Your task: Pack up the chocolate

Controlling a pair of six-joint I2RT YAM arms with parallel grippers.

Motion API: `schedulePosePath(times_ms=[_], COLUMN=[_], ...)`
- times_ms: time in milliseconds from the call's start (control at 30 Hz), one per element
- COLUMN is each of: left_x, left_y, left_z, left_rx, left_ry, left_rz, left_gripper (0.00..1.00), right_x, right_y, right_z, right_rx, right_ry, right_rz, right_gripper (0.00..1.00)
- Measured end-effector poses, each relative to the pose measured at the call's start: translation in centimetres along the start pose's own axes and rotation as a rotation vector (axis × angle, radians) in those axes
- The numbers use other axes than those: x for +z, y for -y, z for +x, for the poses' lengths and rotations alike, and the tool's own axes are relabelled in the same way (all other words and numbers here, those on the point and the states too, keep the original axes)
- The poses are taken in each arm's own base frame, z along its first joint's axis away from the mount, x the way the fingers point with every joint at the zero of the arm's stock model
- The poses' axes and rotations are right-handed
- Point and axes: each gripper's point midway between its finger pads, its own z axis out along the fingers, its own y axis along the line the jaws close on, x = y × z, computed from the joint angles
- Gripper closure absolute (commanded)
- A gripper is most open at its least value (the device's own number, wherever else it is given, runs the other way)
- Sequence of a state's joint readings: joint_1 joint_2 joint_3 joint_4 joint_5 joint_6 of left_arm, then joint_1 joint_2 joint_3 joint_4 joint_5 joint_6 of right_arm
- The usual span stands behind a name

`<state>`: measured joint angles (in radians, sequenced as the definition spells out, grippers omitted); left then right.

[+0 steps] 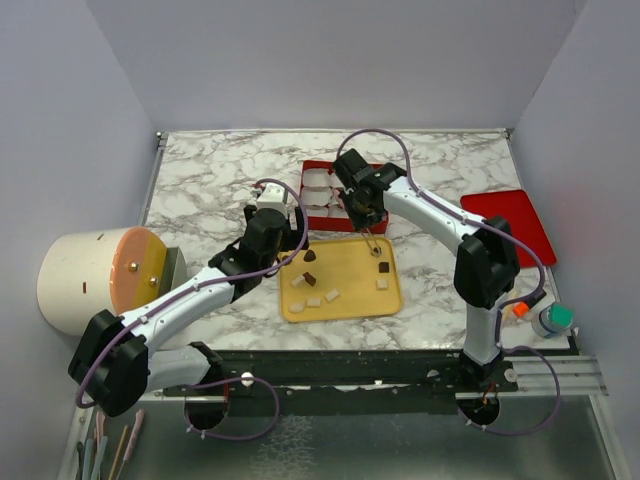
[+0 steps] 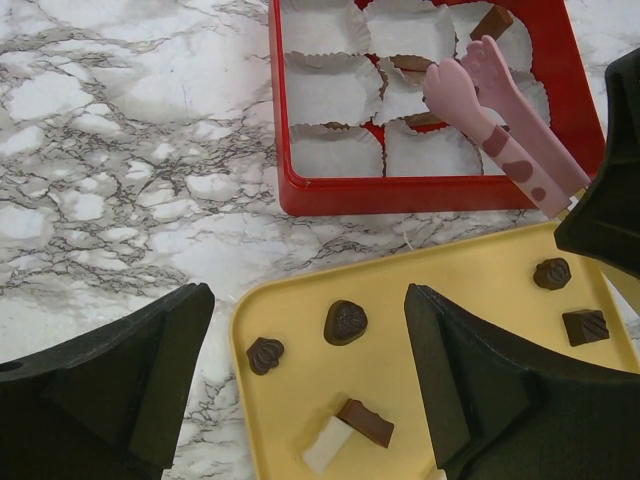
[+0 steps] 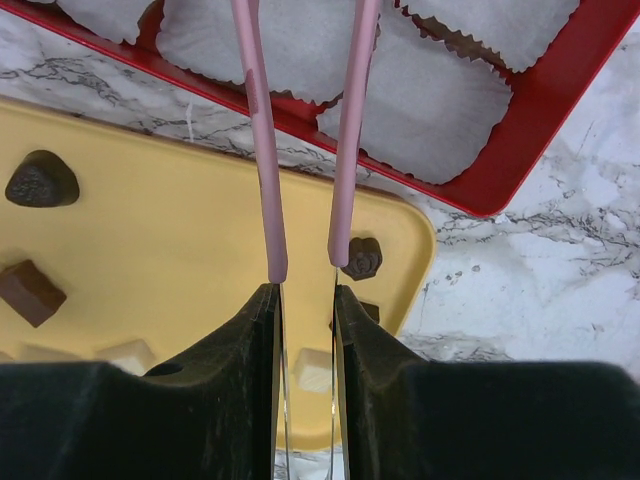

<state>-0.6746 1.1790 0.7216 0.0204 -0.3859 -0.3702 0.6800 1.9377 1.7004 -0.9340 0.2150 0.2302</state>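
Observation:
Several small brown chocolate pieces (image 2: pixel 345 322) lie on a yellow tray (image 1: pixel 350 272), with a few white pieces (image 2: pixel 328 445) among them. My left gripper (image 2: pixel 308 335) is open and empty, well above the tray's left corner. My right gripper (image 3: pixel 305 310) is shut on pink tongs (image 3: pixel 265 150). In the left wrist view the tongs (image 2: pixel 500 125) reach over the red box (image 2: pixel 400 193) of white paper cups. One cup holds a chocolate (image 2: pixel 492 22). I cannot tell whether the tong tips hold anything.
A red lid (image 1: pixel 515 225) lies flat at the right. A large white and orange cylinder (image 1: pixel 100 275) sits at the left table edge. A small teal-capped bottle (image 1: pixel 553 318) stands at the near right corner.

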Motion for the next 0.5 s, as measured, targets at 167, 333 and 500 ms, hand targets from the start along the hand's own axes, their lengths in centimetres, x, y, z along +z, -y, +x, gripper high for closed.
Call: schedulePosePath(times_ms=[167, 333, 500], left_x=[0.00, 0.00, 0.00], left_y=[0.00, 0.00, 0.00], left_z=[0.01, 0.00, -0.01], left_rx=[0.000, 0.000, 0.000], left_ry=[0.000, 0.000, 0.000], left_rz=[0.000, 0.000, 0.000], left_gripper=[0.13, 0.13, 0.13], right_x=[0.66, 0.73, 0.93], right_y=[-0.23, -0.38, -0.46], right_z=[0.01, -0.28, -0.20], right_rx=[-0.003, -0.004, -0.006], right_ry=[-0.007, 0.003, -0.002], right_rz=[-0.012, -0.025, -0.030], right_gripper=[0.97, 0.95, 0.94])
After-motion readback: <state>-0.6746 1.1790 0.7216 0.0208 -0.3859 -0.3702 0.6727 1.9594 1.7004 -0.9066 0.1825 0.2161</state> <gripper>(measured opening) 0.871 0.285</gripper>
